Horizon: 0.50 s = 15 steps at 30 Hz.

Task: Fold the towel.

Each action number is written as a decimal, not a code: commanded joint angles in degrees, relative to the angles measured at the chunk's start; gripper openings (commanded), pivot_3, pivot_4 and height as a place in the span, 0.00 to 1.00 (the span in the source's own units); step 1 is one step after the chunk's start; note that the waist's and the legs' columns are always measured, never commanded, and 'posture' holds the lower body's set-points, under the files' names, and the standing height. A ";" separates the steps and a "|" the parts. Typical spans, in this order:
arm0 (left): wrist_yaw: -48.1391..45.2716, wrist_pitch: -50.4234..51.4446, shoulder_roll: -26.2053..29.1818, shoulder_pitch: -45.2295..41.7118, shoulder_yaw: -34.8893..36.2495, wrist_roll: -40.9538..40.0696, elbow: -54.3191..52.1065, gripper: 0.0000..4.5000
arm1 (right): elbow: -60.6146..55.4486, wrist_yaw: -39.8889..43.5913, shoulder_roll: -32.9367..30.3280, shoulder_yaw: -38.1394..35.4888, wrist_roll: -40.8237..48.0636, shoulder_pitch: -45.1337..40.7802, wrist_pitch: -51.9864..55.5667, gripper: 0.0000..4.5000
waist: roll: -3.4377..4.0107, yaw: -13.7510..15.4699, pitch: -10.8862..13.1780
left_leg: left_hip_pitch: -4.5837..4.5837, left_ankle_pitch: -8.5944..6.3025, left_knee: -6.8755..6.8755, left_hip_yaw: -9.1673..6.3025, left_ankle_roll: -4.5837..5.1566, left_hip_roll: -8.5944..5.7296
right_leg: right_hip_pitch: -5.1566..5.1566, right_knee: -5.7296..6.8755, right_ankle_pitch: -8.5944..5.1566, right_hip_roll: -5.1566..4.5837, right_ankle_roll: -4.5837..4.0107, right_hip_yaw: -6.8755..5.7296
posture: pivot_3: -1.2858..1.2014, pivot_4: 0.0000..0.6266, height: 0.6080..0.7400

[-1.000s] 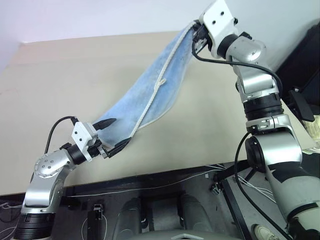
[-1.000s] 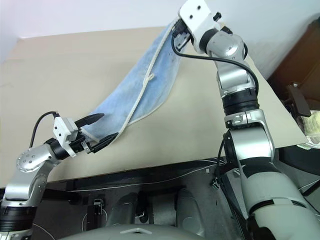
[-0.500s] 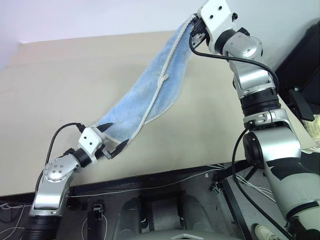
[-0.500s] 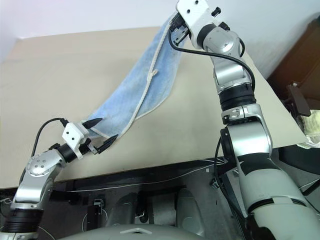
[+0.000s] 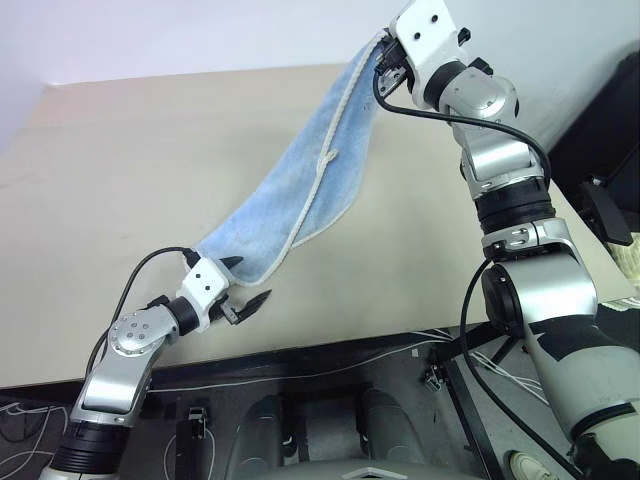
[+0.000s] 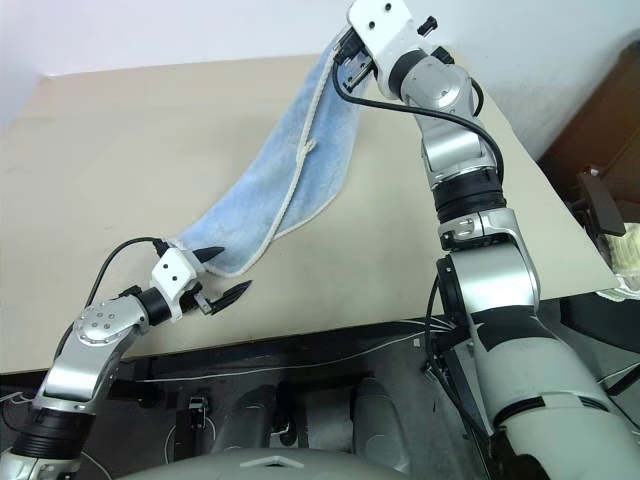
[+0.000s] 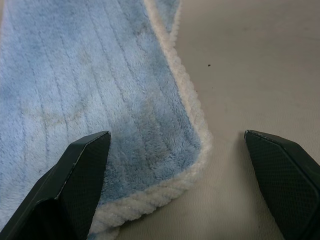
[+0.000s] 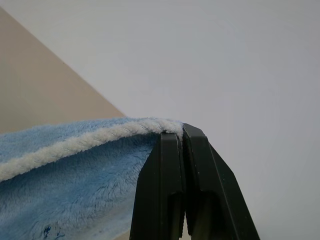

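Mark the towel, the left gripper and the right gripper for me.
towel (image 5: 305,180), left eye view, mid-span of the blue cloth.
left gripper (image 5: 248,282), left eye view, midway between the open fingers' tips.
right gripper (image 8: 182,131), right wrist view, tips of the shut fingers pinching the hem.

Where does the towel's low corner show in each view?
Left eye: the towel ends low left, by the open left claw.
Right eye: same, beside that claw.
Left wrist: corner lies between the fingers.
Right wrist: top hem pinched instead.
Landmark: whitish hem.

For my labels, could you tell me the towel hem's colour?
Whitish, on the light-blue towel; left wrist view.
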 commanded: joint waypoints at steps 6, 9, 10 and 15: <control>-2.57 12.90 0.07 -0.47 -1.05 -5.13 -1.52 0.85 | -2.92 -1.04 -1.46 -1.23 0.36 0.05 0.68 0.00 | 0.01 0.16 -0.01 | 0.04 0.00 0.02 -0.01 0.00 0.00 | 0.04 0.03 0.00 -0.03 0.00 -0.03 | 0.52 0.24 1.00; -2.55 14.91 -0.16 -1.52 -0.06 -6.58 -1.11 0.65 | -3.19 -1.47 -1.86 -1.43 0.21 0.25 0.94 0.00 | 0.01 0.11 -0.01 | 0.03 0.00 0.00 -0.01 0.00 0.01 | 0.03 0.02 0.00 -0.02 0.00 -0.03 | 0.52 0.24 1.00; -2.94 14.50 0.45 -1.87 -0.41 -5.87 -0.52 0.56 | -3.28 -1.70 -2.10 -1.56 0.16 0.32 1.03 0.00 | 0.01 0.07 -0.01 | 0.03 0.00 0.00 0.00 0.01 0.01 | 0.03 0.02 0.00 -0.01 0.00 -0.02 | 0.52 0.24 1.00; -3.60 13.71 1.48 -2.45 -0.32 -5.29 0.94 0.19 | -3.94 -2.17 -2.98 -1.63 0.07 0.97 1.48 0.00 | 0.01 -0.20 -0.01 | 0.02 0.01 -0.02 0.02 0.02 0.01 | 0.02 0.00 0.00 0.02 0.01 -0.02 | 0.52 0.24 1.00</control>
